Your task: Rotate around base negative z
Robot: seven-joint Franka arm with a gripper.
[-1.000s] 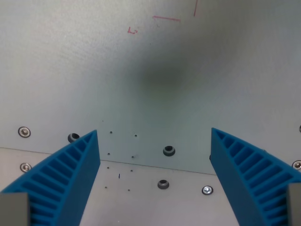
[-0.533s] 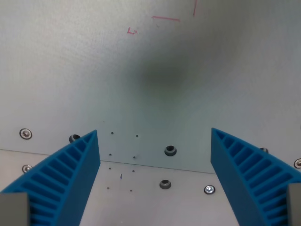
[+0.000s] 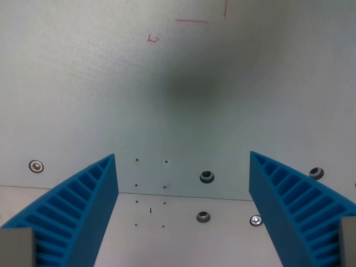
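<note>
Gripper [image 3: 183, 161] | jaws spread wide, empty | above pale metal plate [image 3: 83, 83] | red marks [image 3: 192, 22] far edge

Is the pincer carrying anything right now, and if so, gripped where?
Nothing is held. The pincer is open, its blue fingers wide apart, with only the bare metal plate between them.

Pale metal plate [image 3: 83, 100] with screws [image 3: 36, 166], holes [image 3: 207, 177], red marks [image 3: 192, 22].
</note>
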